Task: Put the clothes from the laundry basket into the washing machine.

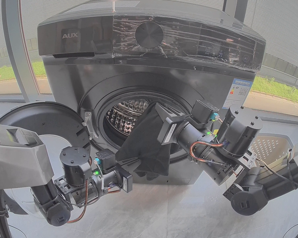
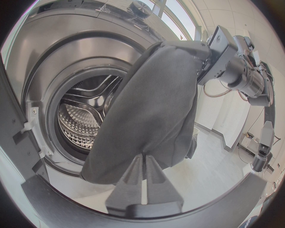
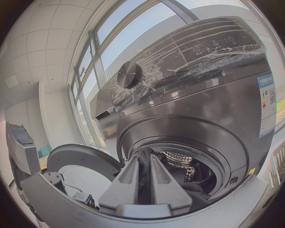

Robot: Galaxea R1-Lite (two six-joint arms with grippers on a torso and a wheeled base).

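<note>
Left gripper (image 1: 135, 163) is nearest, jaws closed on the lower hem of the dark garment (image 1: 146, 141), at 5 o'clock under the drum mouth (image 1: 123, 117). The garment's long axis runs up toward 1 o'clock, where the right gripper (image 1: 159, 108) pinches the top edge tight. The cloth hangs across the right half of the opening, mostly outside the washing machine (image 1: 91, 71). The right arm is nearer the drum, so I judge the next move is inward.

Head camera sits high, looking forward and down at the washing machine (image 1: 146, 72). Left wrist camera, low and close, angles up at the drum opening (image 2: 80, 118); right wrist camera, close too, looks up the front. All three share the opening and dark garment (image 1: 147, 141).
</note>
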